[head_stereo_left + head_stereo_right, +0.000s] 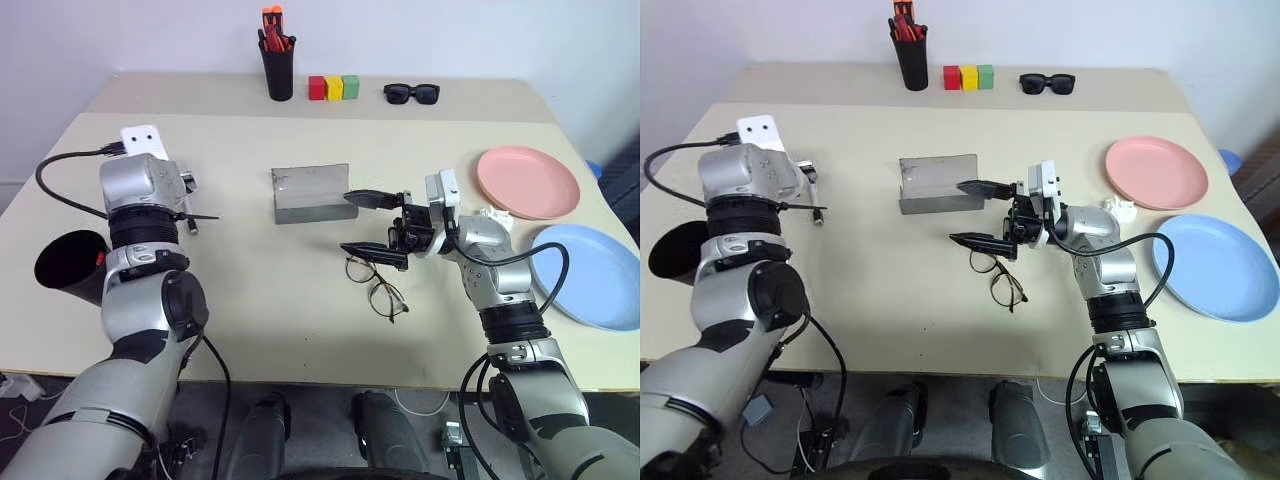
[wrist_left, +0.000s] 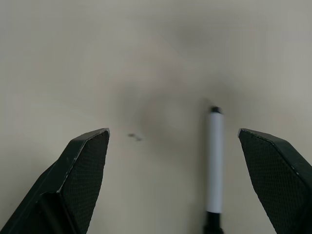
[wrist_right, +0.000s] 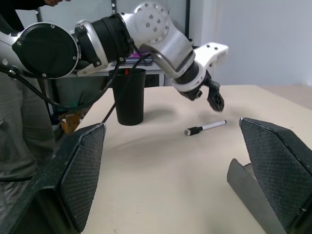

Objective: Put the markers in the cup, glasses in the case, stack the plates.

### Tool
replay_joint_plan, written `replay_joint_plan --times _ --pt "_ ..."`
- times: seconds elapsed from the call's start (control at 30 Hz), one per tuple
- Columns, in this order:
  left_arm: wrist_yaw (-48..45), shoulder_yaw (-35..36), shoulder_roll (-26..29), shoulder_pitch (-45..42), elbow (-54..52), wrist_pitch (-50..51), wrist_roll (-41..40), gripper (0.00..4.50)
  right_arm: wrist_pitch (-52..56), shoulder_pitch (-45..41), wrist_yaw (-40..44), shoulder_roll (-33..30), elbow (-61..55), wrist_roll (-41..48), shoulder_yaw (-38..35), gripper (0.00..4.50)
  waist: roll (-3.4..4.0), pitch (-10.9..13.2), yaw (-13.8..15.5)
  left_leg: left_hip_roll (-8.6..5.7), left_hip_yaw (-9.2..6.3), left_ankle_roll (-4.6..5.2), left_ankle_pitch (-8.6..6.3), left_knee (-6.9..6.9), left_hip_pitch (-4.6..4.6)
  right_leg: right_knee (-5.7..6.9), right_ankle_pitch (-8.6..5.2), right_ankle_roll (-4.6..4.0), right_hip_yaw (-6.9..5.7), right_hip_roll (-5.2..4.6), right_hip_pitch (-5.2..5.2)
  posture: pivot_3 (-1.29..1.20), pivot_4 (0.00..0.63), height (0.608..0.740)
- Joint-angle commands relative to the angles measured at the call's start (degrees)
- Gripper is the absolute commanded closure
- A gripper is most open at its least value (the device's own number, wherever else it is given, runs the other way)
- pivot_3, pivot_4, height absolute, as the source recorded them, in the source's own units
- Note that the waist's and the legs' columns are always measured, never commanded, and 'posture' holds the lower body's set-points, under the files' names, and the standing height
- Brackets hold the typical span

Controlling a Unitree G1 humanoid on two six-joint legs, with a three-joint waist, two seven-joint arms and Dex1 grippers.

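My left gripper (image 2: 173, 132) is open and points down at the table just above the white marker (image 2: 214, 161), which lies between its fingers without touching them. The right wrist view shows this gripper (image 3: 214, 100) hovering over the same marker (image 3: 204, 127). The black cup (image 1: 70, 265) stands at the table's left edge, and a red tip (image 1: 100, 258) shows at its rim. My right gripper (image 1: 365, 225) is open and empty, between the open grey case (image 1: 310, 192) and the wire-rimmed glasses (image 1: 378, 285). At the right, the pink plate (image 1: 527, 182) and the blue plate (image 1: 595, 272) lie side by side.
At the back stand a black pen holder (image 1: 277, 62) with orange pens, three coloured blocks (image 1: 333, 87) and black sunglasses (image 1: 411, 93). A small white object (image 1: 497, 212) lies by the pink plate. A person (image 3: 14, 122) stands beyond the table's left side.
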Motion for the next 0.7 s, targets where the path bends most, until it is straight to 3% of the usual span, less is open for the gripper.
replay_joint_plan --times 0.03,0.13,0.67,0.7 --pt "-3.4 -3.2 1.5 -1.5 1.1 0.0 -0.9 0.16 -1.0 -0.9 -0.1 -0.4 -1.5 -0.1 -0.7 0.00 0.00 0.0 0.0 0.00 0.00 0.00 0.00 0.00 0.00 0.00 0.00 0.00 0.00 0.00 -0.01 0.00 0.150 0.740" --pt "-6.9 -5.6 2.1 -1.7 2.7 0.3 -1.5 0.16 -1.1 -1.1 -0.1 -0.5 -1.2 -0.1 -0.8 0.00 0.00 0.0 0.0 0.00 0.00 0.00 0.00 -0.01 0.00 0.00 0.00 0.00 0.00 0.00 -0.01 0.00 0.150 0.740" --pt "4.0 7.6 2.4 -3.9 11.8 -0.7 -10.0 0.16 -0.5 0.3 -1.4 -0.5 -3.8 -0.2 -0.5 0.00 0.00 0.0 0.0 0.00 0.00 -0.01 0.00 0.00 0.01 0.03 0.00 0.00 0.00 -0.01 -0.02 0.00 0.150 0.740" --pt "5.2 8.7 2.5 -4.2 12.5 -1.0 -10.6 0.66 -0.9 0.3 -1.1 -0.5 -3.2 -0.3 -0.6 0.00 0.00 0.0 0.0 0.00 0.00 -0.01 0.00 0.00 0.01 0.04 0.00 0.00 0.00 -0.02 -0.02 0.00 0.150 0.740"
